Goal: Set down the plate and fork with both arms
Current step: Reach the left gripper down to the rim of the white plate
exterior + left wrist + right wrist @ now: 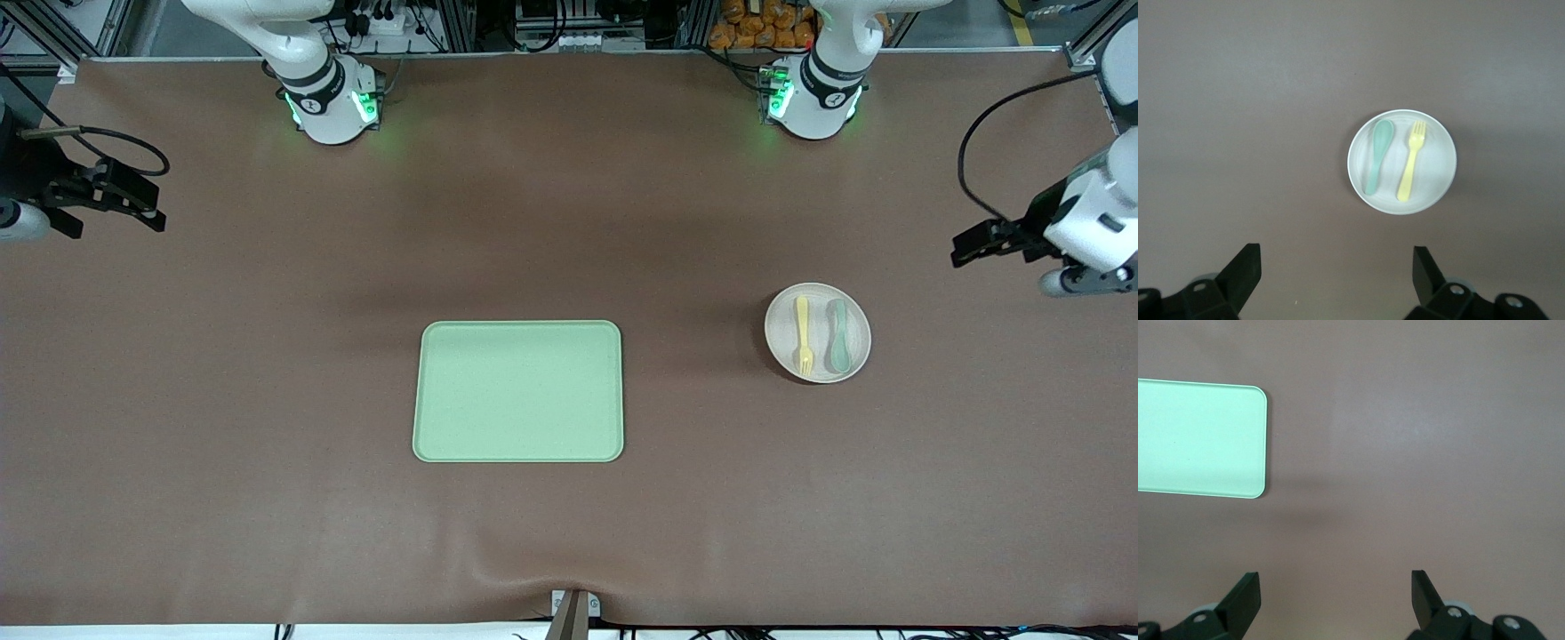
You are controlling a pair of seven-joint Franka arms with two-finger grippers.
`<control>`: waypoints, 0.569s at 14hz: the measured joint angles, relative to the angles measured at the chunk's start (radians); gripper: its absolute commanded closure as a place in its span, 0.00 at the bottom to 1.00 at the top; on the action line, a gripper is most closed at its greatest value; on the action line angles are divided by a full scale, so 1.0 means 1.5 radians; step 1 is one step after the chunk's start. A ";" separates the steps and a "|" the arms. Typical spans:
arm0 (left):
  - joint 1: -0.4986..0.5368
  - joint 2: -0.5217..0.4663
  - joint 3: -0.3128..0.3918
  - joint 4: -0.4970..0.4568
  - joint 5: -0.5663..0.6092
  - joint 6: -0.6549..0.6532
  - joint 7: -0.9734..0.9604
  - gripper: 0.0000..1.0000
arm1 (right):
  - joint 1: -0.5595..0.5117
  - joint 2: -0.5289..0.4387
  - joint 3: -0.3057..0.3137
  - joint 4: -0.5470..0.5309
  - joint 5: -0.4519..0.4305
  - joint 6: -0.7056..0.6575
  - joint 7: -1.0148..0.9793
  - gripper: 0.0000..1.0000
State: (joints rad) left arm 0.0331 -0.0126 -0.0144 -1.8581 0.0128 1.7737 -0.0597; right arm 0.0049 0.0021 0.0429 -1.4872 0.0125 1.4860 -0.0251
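My left pincer [965,249] hung spread wide and empty above the bare brown worktop [267,400] at the left arm's end, near the small round off-white plate [853,311] but apart from it. In the left wrist view its two black fingers [1245,267] stood far apart, with the plate [1435,193] lying between their lines farther out on the cloth.

On that plate lay the small pale yellow plastic fork [804,334] and, just beside it toward the left arm's end, a grey-green plastic spoon [838,336]. The two lay side by side without touching. The fork's tines and the spoon's bowl pointed to the plate's edge nearer the front camera.

The rectangular light-green tray [518,391] with rounded corners sat well apart from the plate, toward the right arm's end and slightly nearer the front camera.

My right pincer [151,213] waited, spread and empty, over bare worktop at the right arm's end, well apart from the tray [1198,440], two rounded corners of which showed in the right wrist view.
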 measured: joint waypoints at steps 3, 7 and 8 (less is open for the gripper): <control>0.014 0.002 0.000 -0.123 -0.012 0.135 0.000 0.00 | 0.000 0.000 0.000 0.000 0.000 -0.001 0.000 0.00; 0.024 0.006 0.000 -0.246 -0.065 0.271 0.000 0.00 | 0.000 0.000 0.000 0.000 0.000 -0.001 0.000 0.00; 0.030 0.009 0.000 -0.264 -0.070 0.292 0.000 0.00 | 0.000 0.000 0.000 0.000 0.000 -0.001 0.000 0.00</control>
State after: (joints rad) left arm 0.0775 0.0008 -0.0140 -2.2538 -0.0927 2.2121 -0.0596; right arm 0.0050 0.0023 0.0429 -1.4875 0.0125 1.4843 -0.0251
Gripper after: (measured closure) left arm 0.000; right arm 0.000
